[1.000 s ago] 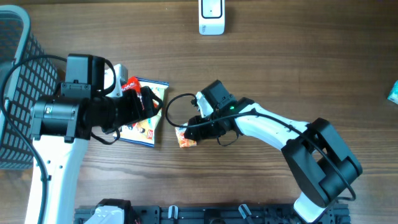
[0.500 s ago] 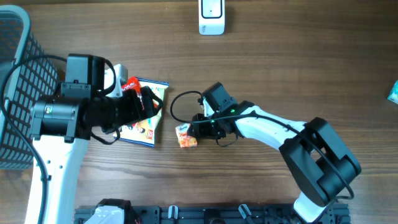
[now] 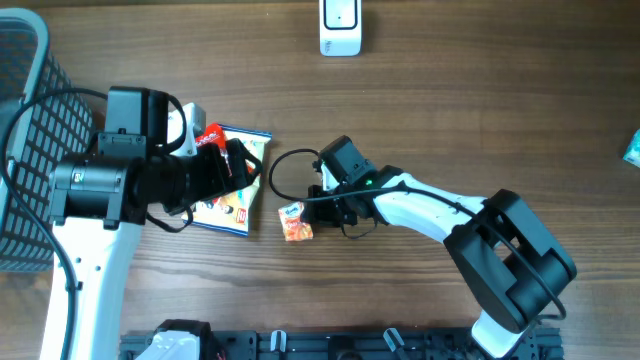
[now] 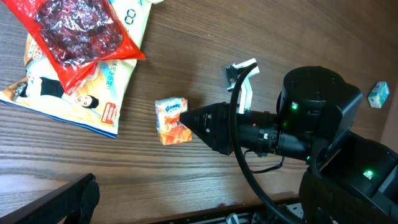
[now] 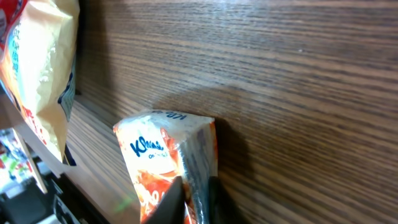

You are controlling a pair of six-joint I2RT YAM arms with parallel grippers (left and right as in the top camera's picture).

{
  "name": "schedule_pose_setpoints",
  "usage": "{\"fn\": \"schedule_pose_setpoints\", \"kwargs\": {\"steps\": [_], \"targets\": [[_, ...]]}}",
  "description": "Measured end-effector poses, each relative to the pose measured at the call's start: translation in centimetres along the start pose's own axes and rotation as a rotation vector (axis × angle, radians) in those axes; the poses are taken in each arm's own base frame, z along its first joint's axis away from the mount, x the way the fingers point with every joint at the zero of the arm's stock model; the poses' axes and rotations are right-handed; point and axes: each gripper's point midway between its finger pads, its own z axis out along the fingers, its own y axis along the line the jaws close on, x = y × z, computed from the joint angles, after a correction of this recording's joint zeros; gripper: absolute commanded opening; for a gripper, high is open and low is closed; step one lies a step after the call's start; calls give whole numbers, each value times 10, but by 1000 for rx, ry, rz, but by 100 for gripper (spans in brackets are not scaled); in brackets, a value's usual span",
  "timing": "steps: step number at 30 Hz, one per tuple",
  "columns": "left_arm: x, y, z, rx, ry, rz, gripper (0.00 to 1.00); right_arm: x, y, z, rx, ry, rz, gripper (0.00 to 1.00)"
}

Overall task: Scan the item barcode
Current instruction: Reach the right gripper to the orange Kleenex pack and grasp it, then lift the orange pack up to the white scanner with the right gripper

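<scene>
Now right gripper (image 3: 311,214) has pinched shut on the orange packet (image 3: 293,222); left gripper (image 3: 240,168) stays wide.

The table (image 3: 450,100) carries a basket (image 3: 20,150) at its far left edge, a scanner (image 3: 340,27) at the back edge near centre, and a small box (image 3: 632,150) at the far right edge, well apart from the rest. Left of centre lies a large flat packet (image 3: 232,195) with a smaller pouch (image 4: 74,28) on its rear part, and the left gripper (image 3: 240,165) hangs over both. Just right of the packet, not touching it, a small carton (image 3: 294,220) stands on the table, with the right gripper (image 4: 189,118) touching its right side.
</scene>
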Motion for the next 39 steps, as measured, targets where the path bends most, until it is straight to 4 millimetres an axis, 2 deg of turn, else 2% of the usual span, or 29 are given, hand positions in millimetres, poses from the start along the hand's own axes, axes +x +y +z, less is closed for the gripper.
{"fn": "schedule_pose_setpoints", "kwargs": {"steps": [5,8,12,15,17,21,25,31,37,39], "targets": [[0,0,0,0,0,0,100,-1,1,-2,-18,6,11,4],[0,0,0,0,0,0,100,-16,1,-16,-110,10,17,4],[0,0,0,0,0,0,100,-58,0,-61,-341,-42,16,4],[0,0,0,0,0,0,100,-86,-11,-99,-470,-101,31,4],[0,0,0,0,0,0,100,-103,-15,-136,-606,-150,-4,4],[0,0,0,0,-1,0,100,-122,-16,-201,-803,-224,-124,4],[0,0,0,0,-1,0,100,-127,-24,-243,-873,-249,-166,4],[0,0,0,0,0,0,100,-127,-24,-255,-897,-195,-74,4],[0,0,0,0,0,0,100,-129,-11,-269,-889,-241,-179,4],[0,0,0,0,0,0,100,-128,-8,-268,-891,-230,-177,4]]}}
